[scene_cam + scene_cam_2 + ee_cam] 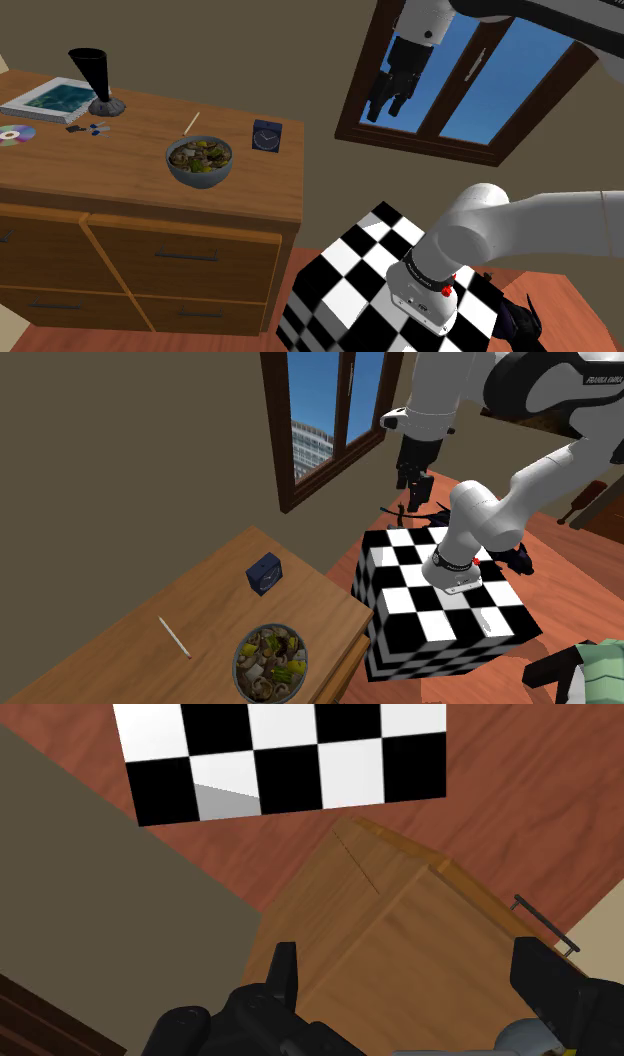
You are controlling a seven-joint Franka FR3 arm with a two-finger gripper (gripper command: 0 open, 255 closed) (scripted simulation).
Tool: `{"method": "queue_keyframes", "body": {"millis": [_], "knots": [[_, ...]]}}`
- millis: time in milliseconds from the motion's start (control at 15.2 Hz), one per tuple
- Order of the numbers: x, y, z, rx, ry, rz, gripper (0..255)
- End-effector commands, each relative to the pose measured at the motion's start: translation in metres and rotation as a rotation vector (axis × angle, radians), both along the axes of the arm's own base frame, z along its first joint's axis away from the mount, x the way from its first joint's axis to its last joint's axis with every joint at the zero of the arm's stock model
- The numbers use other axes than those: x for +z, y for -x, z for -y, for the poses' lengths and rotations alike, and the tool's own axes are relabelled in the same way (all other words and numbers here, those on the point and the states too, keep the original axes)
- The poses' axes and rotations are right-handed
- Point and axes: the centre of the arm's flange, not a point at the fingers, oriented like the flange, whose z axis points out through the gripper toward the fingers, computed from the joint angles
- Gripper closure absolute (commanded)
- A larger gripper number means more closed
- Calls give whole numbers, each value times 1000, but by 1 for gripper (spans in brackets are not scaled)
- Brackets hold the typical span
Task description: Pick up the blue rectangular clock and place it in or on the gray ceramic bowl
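The blue rectangular clock (267, 135) (264, 573) stands upright on the wooden dresser top (120, 160) (200, 602), near its edge toward the stand. The grey bowl (200, 163) (270, 663), heaped with mixed food, sits on the same top close to the clock. My gripper (385, 108) (412, 500) (410, 979) hangs high in front of the window, well away from both and above the gap between dresser and stand. Its fingers (285, 974) stand apart with nothing between them. In the wrist view a grey curved edge (525, 1034) shows by one finger.
A thin pale stick (190, 124) (175, 637) lies on the dresser near the bowl. A black cone-shaped vase (95, 80), a book (50, 98) and a disc (15, 134) sit at the far end. The checkered stand (440, 602) (290, 754) is beside the dresser.
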Motion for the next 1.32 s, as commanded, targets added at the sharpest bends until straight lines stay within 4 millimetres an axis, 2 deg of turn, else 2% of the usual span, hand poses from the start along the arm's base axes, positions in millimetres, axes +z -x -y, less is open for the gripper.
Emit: {"method": "queue_keyframes", "body": {"millis": [0, 660, 1254], "knots": [[0, 0, 0, 0, 0, 0, 0], [-70, -107, 21, 194, 16, 22, 0], [-132, -206, 24, 368, 31, 41, 0]]}}
